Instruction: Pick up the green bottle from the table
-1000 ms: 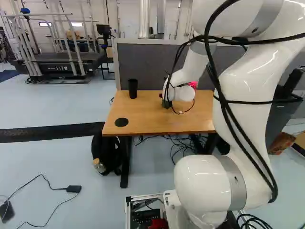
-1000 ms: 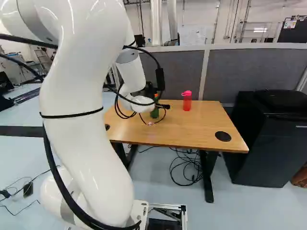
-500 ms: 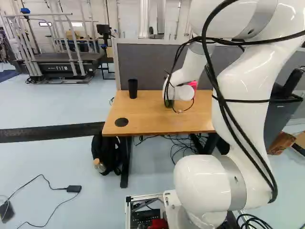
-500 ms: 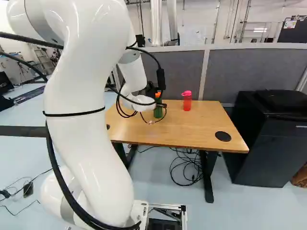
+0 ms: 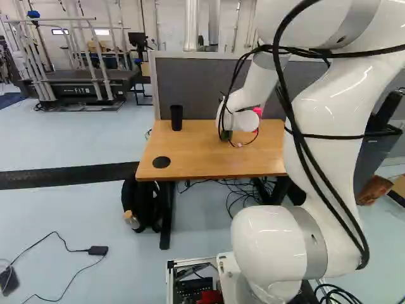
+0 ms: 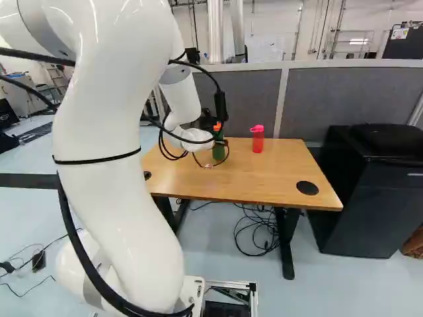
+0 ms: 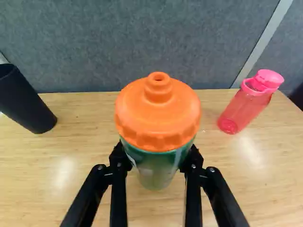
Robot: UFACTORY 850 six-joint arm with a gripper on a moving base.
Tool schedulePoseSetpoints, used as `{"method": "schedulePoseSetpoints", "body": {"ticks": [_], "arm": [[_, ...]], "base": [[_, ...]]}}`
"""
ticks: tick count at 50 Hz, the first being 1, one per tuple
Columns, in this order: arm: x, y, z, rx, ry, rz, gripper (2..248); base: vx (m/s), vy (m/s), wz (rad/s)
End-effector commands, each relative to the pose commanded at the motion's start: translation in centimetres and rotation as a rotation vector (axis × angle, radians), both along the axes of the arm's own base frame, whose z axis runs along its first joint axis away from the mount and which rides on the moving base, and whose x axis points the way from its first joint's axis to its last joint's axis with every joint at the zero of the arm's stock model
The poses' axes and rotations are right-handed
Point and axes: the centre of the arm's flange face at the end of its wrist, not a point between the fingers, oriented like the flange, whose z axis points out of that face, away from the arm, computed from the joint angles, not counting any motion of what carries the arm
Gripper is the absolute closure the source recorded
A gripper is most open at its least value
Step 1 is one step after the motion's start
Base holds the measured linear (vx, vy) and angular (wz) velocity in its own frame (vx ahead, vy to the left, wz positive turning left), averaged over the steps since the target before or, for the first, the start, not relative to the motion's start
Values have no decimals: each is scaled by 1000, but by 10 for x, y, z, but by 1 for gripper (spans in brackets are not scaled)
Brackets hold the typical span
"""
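Inspecting the hand, we find it clamped on the green bottle, its two fingers bearing on opposite sides of the body just below the orange lid. The bottle stands upright within the grip, over the wooden table; in the right base view it is partly covered by the arm. From these angles we cannot fairly certify whether its base touches the tabletop or has cleared it.

In our judgement the step in hand is the lift, with the grasp itself made. We advise keeping the squeeze firm and even, so that the smooth wall does not slide down between the pads, and raising the bottle straight up before any sideways travel. The hold is high on the body, so a jerk could set the lower end swinging; a slow, steady rise would suit it. The pink bottle and the black cup stand well apart on either side, leaving fair room. We would sooner watch the partition beyond the table and the cable beside the wrist, which could snag.
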Motion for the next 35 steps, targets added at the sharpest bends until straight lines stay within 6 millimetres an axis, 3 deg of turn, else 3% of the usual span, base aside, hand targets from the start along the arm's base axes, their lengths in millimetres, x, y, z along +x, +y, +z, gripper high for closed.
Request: {"method": "schedulePoseSetpoints", "body": {"ticks": [35], "arm": [[-7,1,39,-9,-76,0,139]], "base": [[0,0,0]]}}
